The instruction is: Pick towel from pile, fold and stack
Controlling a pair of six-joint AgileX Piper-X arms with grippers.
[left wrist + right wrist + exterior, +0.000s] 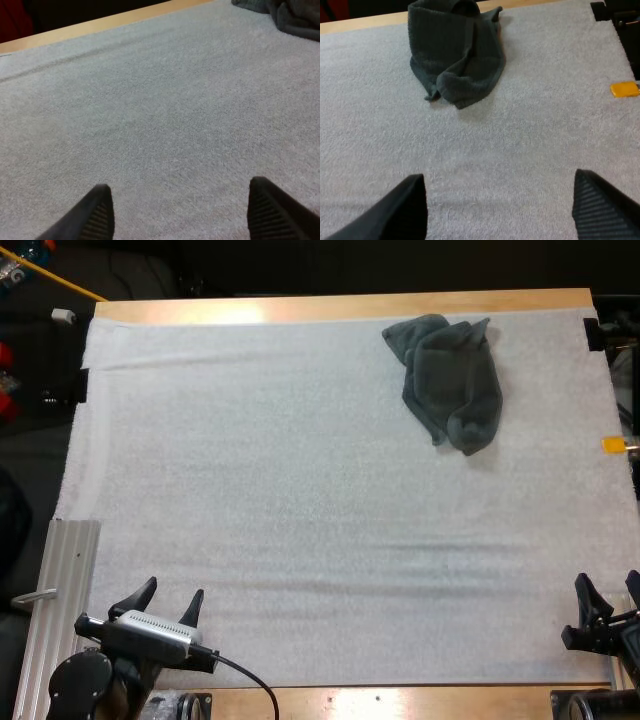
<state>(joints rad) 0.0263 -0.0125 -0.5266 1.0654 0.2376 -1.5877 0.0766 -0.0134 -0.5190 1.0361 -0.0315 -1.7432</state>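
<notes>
While the towel [452, 380] lies crumpled and untouched near the far right corner of the mat [300, 520], the left gripper [175, 587] and right gripper [607, 578] sit at its near edge, fingers spread, empty; picking, folding and stacking remain.

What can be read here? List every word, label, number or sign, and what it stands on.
None: there is no readable text here.
The towel, the white mat and the wooden table are plain.
The left gripper and the right gripper bear no legible marking.
</notes>
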